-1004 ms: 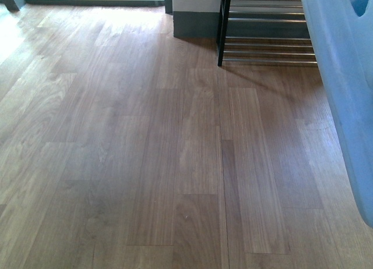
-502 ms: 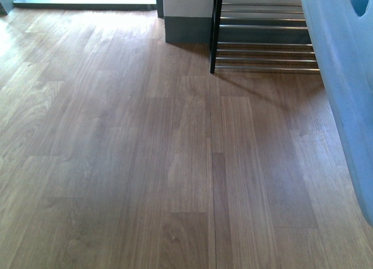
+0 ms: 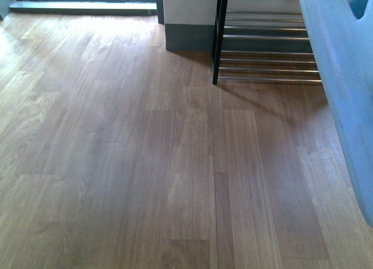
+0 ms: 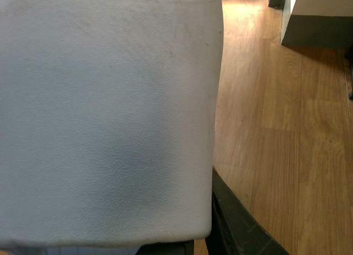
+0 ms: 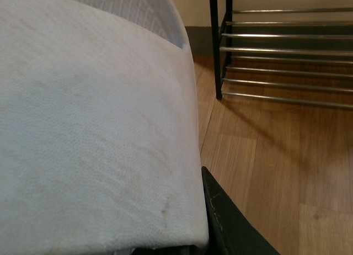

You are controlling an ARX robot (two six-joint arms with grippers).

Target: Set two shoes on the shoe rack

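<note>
A pale blue slide slipper hangs large at the right edge of the front view, held off the floor. The shoe rack, black side frame with silver rods, stands against the far wall just left of it. In the left wrist view a slipper's pale strap fills most of the picture, and my left gripper is shut on it, one dark finger showing beside it. My right gripper is shut on the other slipper, with the rack ahead of it. No sneakers are in view.
Brown wood plank floor stretches in front of the rack. A white wall corner with dark skirting stands left of the rack. A bright doorway threshold runs along the far left.
The rack and wall corner have slid lower in the front view and look nearer. The slipper at the right edge stays in place in the picture.
</note>
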